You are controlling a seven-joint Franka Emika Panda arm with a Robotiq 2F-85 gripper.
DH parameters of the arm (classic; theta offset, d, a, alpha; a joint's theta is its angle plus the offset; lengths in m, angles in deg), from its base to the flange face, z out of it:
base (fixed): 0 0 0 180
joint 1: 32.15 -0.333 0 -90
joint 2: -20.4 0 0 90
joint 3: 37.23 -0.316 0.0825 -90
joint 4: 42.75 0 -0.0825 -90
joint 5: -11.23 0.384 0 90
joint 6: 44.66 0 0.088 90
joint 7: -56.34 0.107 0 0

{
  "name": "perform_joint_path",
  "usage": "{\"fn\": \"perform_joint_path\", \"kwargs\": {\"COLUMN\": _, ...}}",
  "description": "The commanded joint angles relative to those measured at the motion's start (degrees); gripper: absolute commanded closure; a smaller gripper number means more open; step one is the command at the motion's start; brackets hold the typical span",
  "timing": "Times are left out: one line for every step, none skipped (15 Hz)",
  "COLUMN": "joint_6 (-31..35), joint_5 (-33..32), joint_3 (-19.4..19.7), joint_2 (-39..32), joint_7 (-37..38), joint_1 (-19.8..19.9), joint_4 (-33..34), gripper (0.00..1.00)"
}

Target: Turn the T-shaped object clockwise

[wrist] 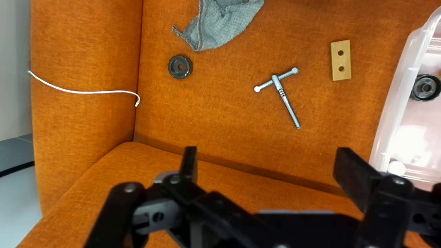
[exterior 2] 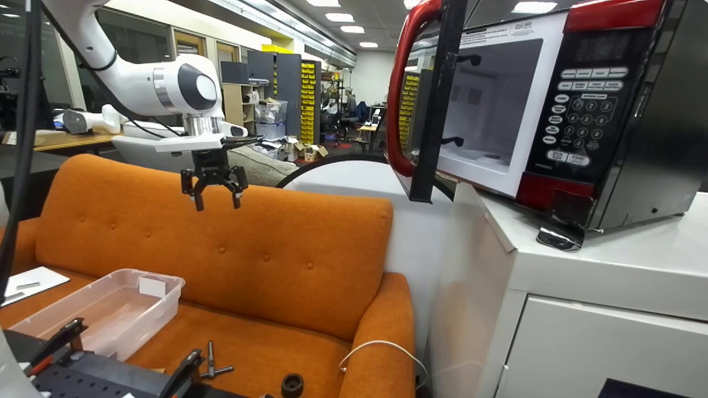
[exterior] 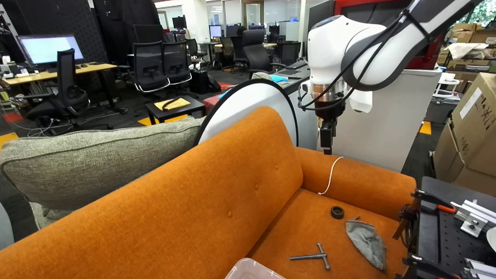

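Sofa (exterior: 186, 201) takes up most of the scene; in an exterior view its backrest (exterior 2: 243, 237) is on the far side and its armrest (exterior 2: 381, 370) on the right. A single robot arm (exterior 2: 133, 85) reaches over it, so no other is nearer. The clear bin (exterior 2: 152, 326) stands on the left. High up by the backrest, the gripper (exterior 2: 218, 205) hangs with its fingers (wrist: 188, 165) well apart and nothing held. The T-shaped object (wrist: 281, 93) lies on the seat (wrist: 220, 117), lower and nearer, with hardly any offset left or right. In the wrist view the stem (wrist: 289, 109) runs from the crossbar (wrist: 267, 84) toward the backrest, its free end leaning right. That long axis crosses the line between the fingers steeply, so a pinch on the stem probably calls for little wrist turn, once the gripper moves out from the backrest and down. Turning clockwise, judged from above, should sweep the free end left, toward the armrest; the wooden block (wrist: 341, 60) on the right and the dark ring (wrist: 176, 69) on the left lie apart from the T-shaped object.
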Motion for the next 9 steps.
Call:
{"fn": "perform_joint_path", "kwargs": {"joint_6": 5.7, "joint_5": 0.9, "joint_3": -0.6, "joint_2": -5.6, "joint_7": -2.0, "joint_1": -0.5, "joint_4": 1.0, "gripper": 0.00}}
{"fn": "perform_joint_path", "kwargs": {"joint_6": 7.3, "joint_5": 0.7, "joint_3": -0.7, "joint_2": -7.3, "joint_7": -1.9, "joint_1": -0.8, "joint_4": 0.8, "gripper": 0.00}}
{"fn": "perform_joint_path", "kwargs": {"joint_6": 9.5, "joint_5": -0.2, "joint_3": -0.6, "joint_2": -9.3, "joint_7": -0.8, "joint_1": -1.3, "joint_4": 0.4, "gripper": 0.00}}
{"fn": "perform_joint_path", "kwargs": {"joint_6": 11.0, "joint_5": 0.3, "joint_3": -0.7, "joint_2": -11.6, "joint_7": -1.1, "joint_1": -1.5, "joint_4": 0.3, "gripper": 0.00}}
{"fn": "perform_joint_path", "kwargs": {"joint_6": 12.1, "joint_5": 0.7, "joint_3": -0.8, "joint_2": -13.5, "joint_7": -1.5, "joint_1": -1.8, "joint_4": 0.3, "gripper": 0.00}}
{"fn": "perform_joint_path", "kwargs": {"joint_6": 13.0, "joint_5": 0.6, "joint_3": -0.8, "joint_2": -15.7, "joint_7": -1.6, "joint_1": -2.0, "joint_4": 0.3, "gripper": 0.00}}
{"fn": "perform_joint_path", "kwargs": {"joint_6": 13.8, "joint_5": 0.8, "joint_3": -0.9, "joint_2": -17.9, "joint_7": -1.7, "joint_1": -2.3, "joint_4": 0.5, "gripper": 0.00}}
{"fn": "perform_joint_path", "kwargs": {"joint_6": 14.1, "joint_5": 1.1, "joint_3": -1.1, "joint_2": -19.7, "joint_7": -1.9, "joint_1": -2.5, "joint_4": 0.7, "gripper": 0.00}}
{"fn": "perform_joint_path", "kwargs": {"joint_6": 14.2, "joint_5": 1.5, "joint_3": -1.3, "joint_2": -21.7, "joint_7": -2.0, "joint_1": -2.6, "joint_4": 1.2, "gripper": 0.00}}
